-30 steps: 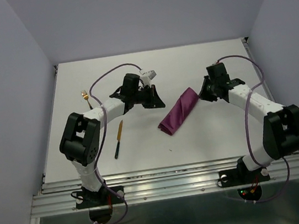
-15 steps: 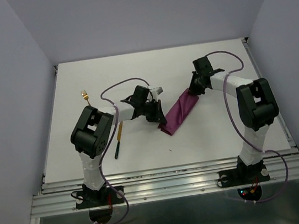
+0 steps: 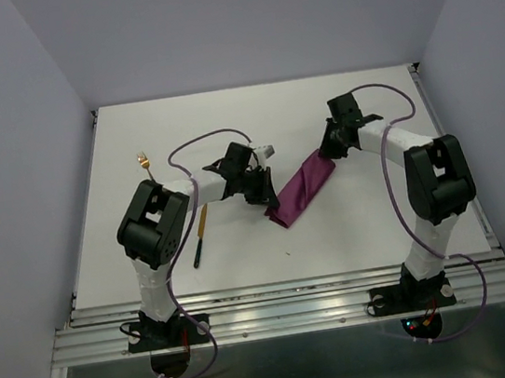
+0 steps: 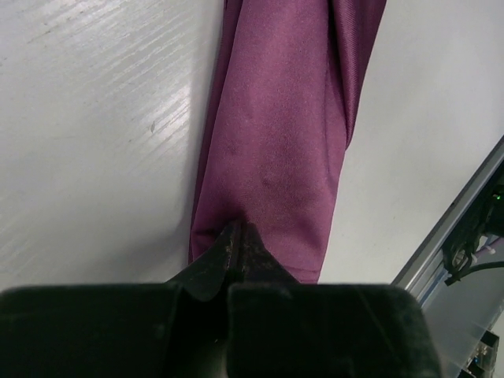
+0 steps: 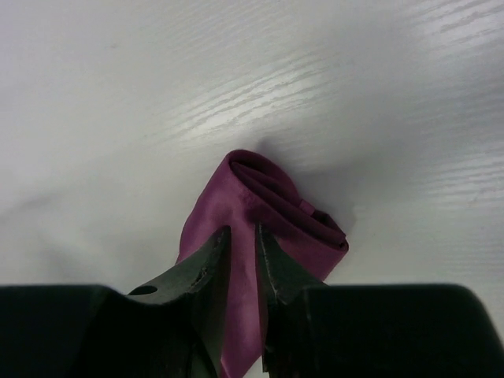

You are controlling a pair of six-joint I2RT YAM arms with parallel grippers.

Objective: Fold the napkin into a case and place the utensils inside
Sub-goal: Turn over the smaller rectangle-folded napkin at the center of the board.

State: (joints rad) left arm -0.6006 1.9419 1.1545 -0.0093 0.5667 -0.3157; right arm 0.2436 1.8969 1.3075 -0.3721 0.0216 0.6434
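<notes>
The plum napkin (image 3: pixel 302 190) lies as a narrow folded case, slanting across the table's middle. My left gripper (image 3: pixel 268 198) is shut, and its joined tips (image 4: pixel 236 227) press down on the cloth (image 4: pixel 276 118) just inside its near-left end. At the far-right end my right gripper (image 3: pixel 327 152) is slightly open over the napkin (image 5: pixel 276 197). Of the utensils, the knife (image 3: pixel 200 236) lies in front of the left forearm. The fork's gold head (image 3: pixel 144 160) shows further back, its handle partly behind the arm.
The white table (image 3: pixel 371 229) has a metal rail (image 3: pixel 289 314) along its near edge. Grey walls close in at the left, the back and the right. Purple cables loop over both arms.
My left gripper, shut all along, has come forward from behind the napkin onto its near end. The right arm has swung in, its gripper staying at the far end.
</notes>
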